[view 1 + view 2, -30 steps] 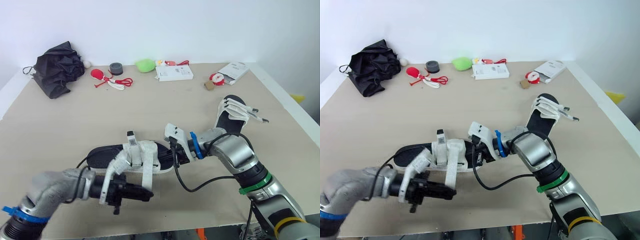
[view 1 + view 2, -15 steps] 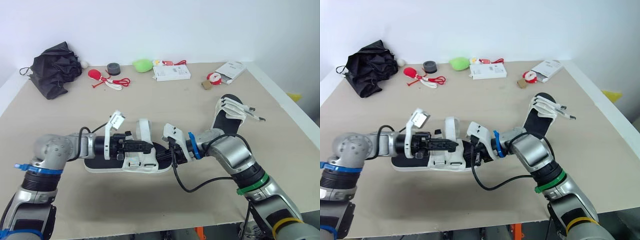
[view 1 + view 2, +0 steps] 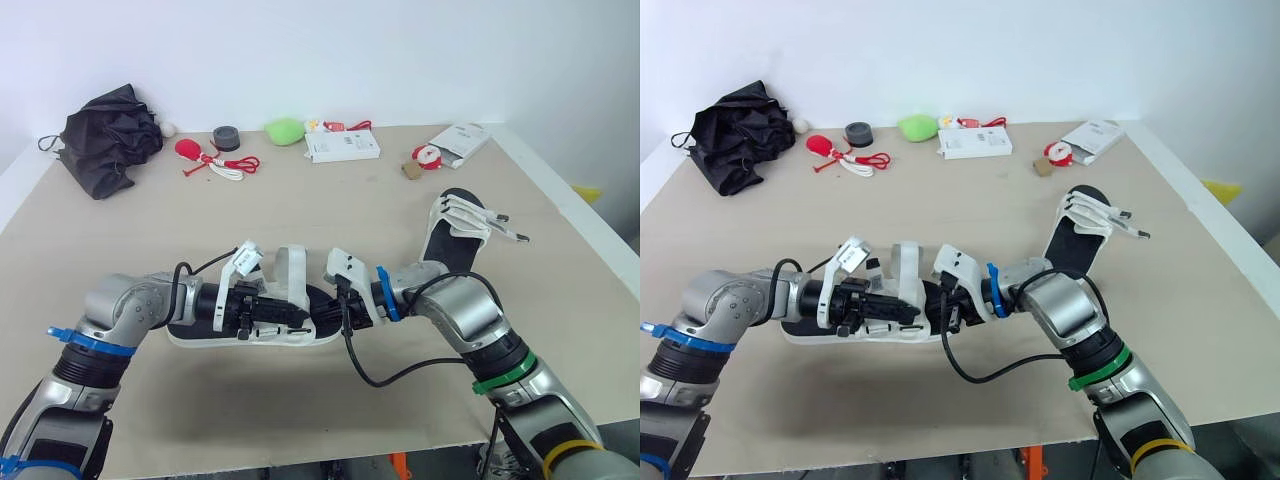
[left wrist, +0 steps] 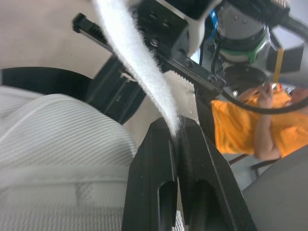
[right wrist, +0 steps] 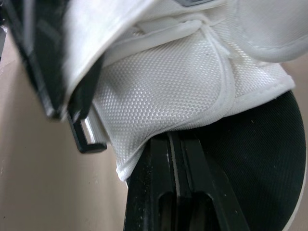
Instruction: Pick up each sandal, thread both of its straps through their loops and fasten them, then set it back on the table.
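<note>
With left gripper [image 4: 175,126] pinched shut on the limp white strap [image 4: 134,53] and right gripper [image 5: 177,139] clamped on its mesh upper, steadies the sandal [image 3: 190,322] at the table's [image 3: 300,220] near middle; probably light and floppy, best held by strap tip and stiffer sole.

Black sandal [image 5: 255,144], white woven straps [image 5: 163,86]

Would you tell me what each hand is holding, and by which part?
The left hand pinches the white strap by its free end; the right hand seems shut on the mesh edge of the sandal.
</note>
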